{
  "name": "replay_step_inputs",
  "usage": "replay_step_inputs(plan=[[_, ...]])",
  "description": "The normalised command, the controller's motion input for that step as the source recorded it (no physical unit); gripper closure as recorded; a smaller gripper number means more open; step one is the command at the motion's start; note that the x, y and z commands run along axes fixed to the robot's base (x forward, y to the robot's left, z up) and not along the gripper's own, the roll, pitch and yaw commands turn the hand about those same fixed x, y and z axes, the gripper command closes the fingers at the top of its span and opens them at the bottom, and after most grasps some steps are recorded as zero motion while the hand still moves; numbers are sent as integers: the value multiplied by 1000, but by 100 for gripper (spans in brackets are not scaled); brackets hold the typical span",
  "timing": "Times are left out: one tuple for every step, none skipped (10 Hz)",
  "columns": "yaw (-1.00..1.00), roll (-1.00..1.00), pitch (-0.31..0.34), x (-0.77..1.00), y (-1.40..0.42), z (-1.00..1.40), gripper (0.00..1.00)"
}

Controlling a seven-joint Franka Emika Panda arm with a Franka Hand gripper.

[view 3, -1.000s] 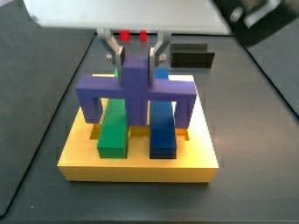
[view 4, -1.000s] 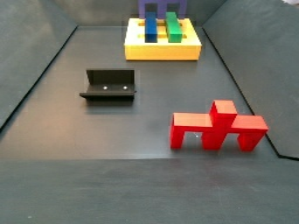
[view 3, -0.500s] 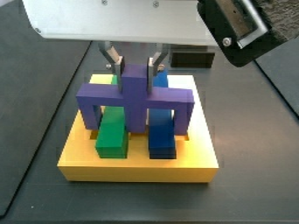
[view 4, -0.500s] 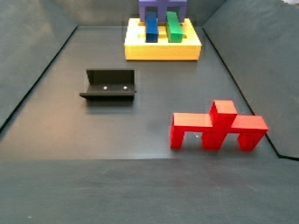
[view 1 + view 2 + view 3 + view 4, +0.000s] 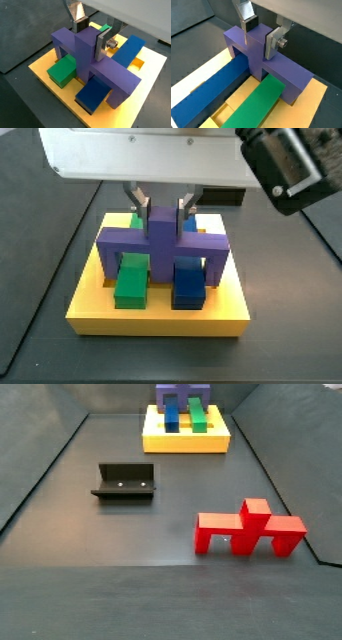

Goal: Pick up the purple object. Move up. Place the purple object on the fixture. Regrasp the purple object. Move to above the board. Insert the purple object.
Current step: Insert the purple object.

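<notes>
The purple object (image 5: pixel 162 238) stands on the yellow board (image 5: pixel 160 318), its crossing arms bridging the green bar (image 5: pixel 131 286) and the blue bar (image 5: pixel 189 286). My gripper (image 5: pixel 162 203) hangs directly above the board, shut on the purple object's upright bar. Both wrist views show the silver fingers pressed on either side of that bar (image 5: pixel 90 55) (image 5: pixel 258 50), with the gripper (image 5: pixel 91 34) (image 5: pixel 261 34) over the board (image 5: pixel 40 65) (image 5: pixel 204 75). The black fixture (image 5: pixel 126 481) sits on the floor with nothing in it, away from the board (image 5: pixel 187 442).
A red legged piece (image 5: pixel 250 529) stands on the dark floor near the front right in a side view. Raised dark walls border the floor on both sides. A black camera housing (image 5: pixel 283 163) hangs beside the gripper.
The gripper has come down with the purple object. Its legs have sunk lower, straddling the bars on the board.
</notes>
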Motion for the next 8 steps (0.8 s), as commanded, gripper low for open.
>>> replay_step_inputs(plan=[[23,144,0,0,0,-203,100],[94,287,0,-77,0,-174,100],[166,387,0,-57,-91,-91,100],[174,394,0,-17,-100,-60,100],[194,369,0,-63,-60,-66,100],[103,204,0,0,-54,-83,100],[0,0,0,0,0,-51,100],[0,-4,0,0,0,0,100]])
